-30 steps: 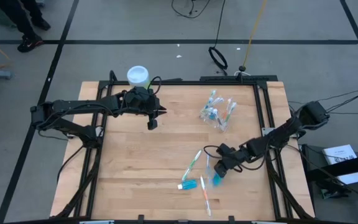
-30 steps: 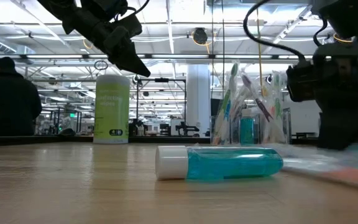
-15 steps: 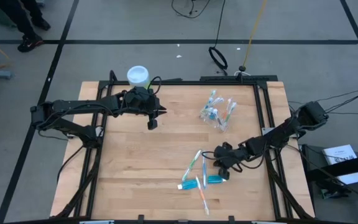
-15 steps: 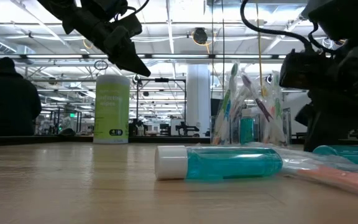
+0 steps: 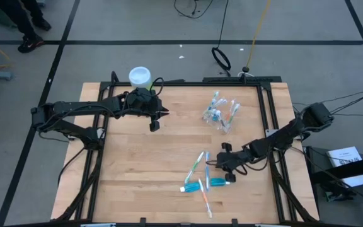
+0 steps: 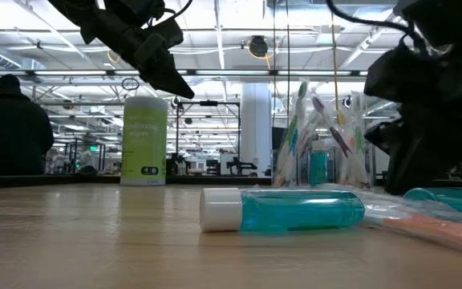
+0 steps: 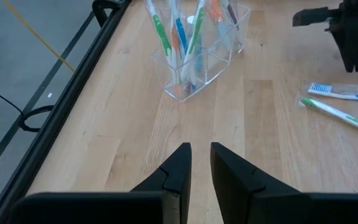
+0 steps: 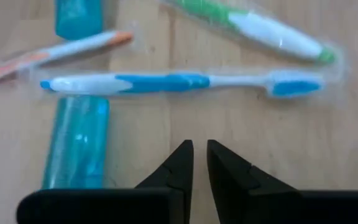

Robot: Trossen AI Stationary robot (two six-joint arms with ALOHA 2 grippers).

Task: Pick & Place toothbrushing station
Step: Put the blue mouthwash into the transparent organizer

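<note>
A clear plastic cup (image 5: 220, 115) with several toothbrushes stands upright at the far right of the table; it also shows in the left wrist view (image 7: 197, 60). Near the table's front lie a blue toothbrush (image 8: 179, 83), a green one (image 8: 261, 28), an orange one (image 8: 55, 53) and two blue tubes (image 5: 191, 187) (image 5: 218, 181). My right gripper (image 5: 221, 165) is shut and hovers just above these, its fingers (image 8: 180, 163) a little short of the blue toothbrush. My left gripper (image 5: 154, 125) is slightly open and empty, raised at the far left.
A light-green canister with a white lid (image 5: 140, 77) stands at the table's far left edge, behind my left gripper. Bare wood lies between the two arms and along the left half of the table. A person (image 6: 10, 124) stands in the room beyond.
My right gripper has risen a little and turned. A blue tube that lay front to back under its fingers now lies crosswise next to the other tube.
</note>
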